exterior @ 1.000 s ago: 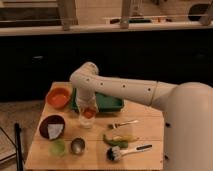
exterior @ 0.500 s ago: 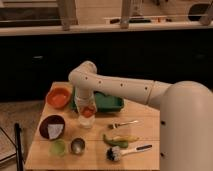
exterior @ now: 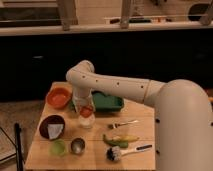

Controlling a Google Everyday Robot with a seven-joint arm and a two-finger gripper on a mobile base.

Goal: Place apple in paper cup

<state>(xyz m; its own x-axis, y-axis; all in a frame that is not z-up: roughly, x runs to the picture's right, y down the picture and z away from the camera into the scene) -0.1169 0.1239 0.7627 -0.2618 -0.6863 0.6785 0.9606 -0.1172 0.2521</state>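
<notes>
1. We see the gripper (exterior: 85, 109) pointing down over the left middle of the table (exterior: 95, 161). It is just in front of the green tray (exterior: 107, 102) and to the right of the orange bowl (exterior: 58, 97).
2. Its jaws are clamped on the apple (exterior: 86, 113), which shows as a small orange-red ball at the tip.
3. The apple hangs directly above the paper cup (exterior: 86, 123). The view is dim there, so we cannot quite tell whether it already dips below the rim.
4. We judge the apple firm, smooth, round and light. It is apt to roll or squirt out if pinched off-centre, so a hold across its widest part suits it best.
5. The cup looks thin-walled and light, and we expect it to tip or slide at a nudge. The release should come with the apple centred over the mouth and the jaws clear of the rim.
6. The metal cup (exterior: 77, 145) and the pale green cup (exterior: 58, 147) stand nearer the front edge, apart from the paper cup.
</notes>
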